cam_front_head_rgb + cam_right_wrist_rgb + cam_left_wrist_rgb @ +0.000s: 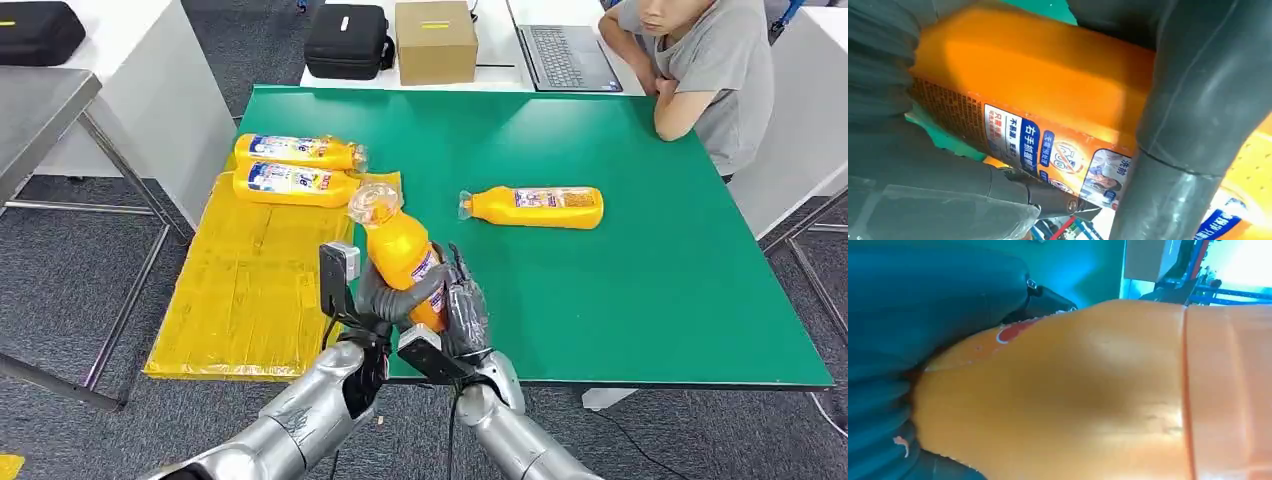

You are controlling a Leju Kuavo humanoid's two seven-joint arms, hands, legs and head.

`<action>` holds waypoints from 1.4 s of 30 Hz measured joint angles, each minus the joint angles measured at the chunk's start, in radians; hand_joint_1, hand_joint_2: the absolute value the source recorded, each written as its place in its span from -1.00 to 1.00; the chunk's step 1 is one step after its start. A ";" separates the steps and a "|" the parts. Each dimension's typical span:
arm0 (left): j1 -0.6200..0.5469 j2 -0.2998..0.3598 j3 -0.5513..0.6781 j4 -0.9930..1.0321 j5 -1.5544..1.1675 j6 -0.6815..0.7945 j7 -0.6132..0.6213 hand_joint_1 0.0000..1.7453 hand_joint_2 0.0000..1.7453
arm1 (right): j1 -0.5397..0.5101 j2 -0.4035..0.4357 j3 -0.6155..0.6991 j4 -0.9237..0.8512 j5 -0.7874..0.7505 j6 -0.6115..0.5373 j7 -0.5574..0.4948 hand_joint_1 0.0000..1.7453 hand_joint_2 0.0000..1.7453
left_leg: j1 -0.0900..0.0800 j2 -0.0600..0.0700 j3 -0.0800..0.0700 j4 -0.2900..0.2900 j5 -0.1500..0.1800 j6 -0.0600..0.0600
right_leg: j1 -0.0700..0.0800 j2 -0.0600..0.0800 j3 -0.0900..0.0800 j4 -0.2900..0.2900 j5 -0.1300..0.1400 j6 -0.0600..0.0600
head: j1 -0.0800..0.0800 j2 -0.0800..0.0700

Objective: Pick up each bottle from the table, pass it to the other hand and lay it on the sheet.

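An orange bottle [402, 250] with a clear cap stands tilted above the table's near edge, held in my left hand. My left hand [390, 294] wraps grey fingers across its lower body, and my right hand [466, 306] rests open against its other side. Close up, the bottle's orange body [1073, 400] lies against my left hand [893, 315]. Its label [1048, 145] shows at my right hand [908, 170], with a thick grey finger [1193, 100] crossing it. Two more bottles [298, 152] [290, 184] lie on the yellow sheet [245, 300]. Another bottle [535, 207] lies on the green table [650, 300].
The yellow sheet hangs off the green table's left side. A person [705, 70] sits at the far right corner, arms on the table. Behind are a cardboard box [435, 40], a black case [348, 42] and a laptop [565, 55]. A metal table [40, 110] stands left.
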 measured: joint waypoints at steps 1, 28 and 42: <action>0.000 0.000 -0.002 0.000 0.000 0.002 0.000 1.00 1.00 | 0.002 0.001 -0.004 -0.001 0.001 0.000 0.000 -1.00 1.00 | 0.000 0.000 0.000 0.000 0.000 0.000 | 0.000 0.000 0.000 0.000 0.000 0.000 | 0.000 0.000; -0.006 0.000 -0.003 0.009 -0.070 0.102 -0.046 1.00 1.00 | 0.038 0.012 -0.044 -0.023 0.070 0.000 -0.002 -1.00 1.00 | 0.000 -0.001 0.000 0.000 0.000 0.000 | 0.000 0.000 0.000 0.000 0.000 0.000 | 0.000 0.000; -0.048 0.019 0.090 0.053 -0.119 0.138 -0.079 1.00 1.00 | 0.157 -0.024 -0.162 -0.211 0.183 -0.002 -0.011 -1.00 1.00 | 0.000 0.000 0.000 0.000 0.000 0.000 | 0.000 0.000 0.000 0.000 0.000 0.000 | 0.000 0.000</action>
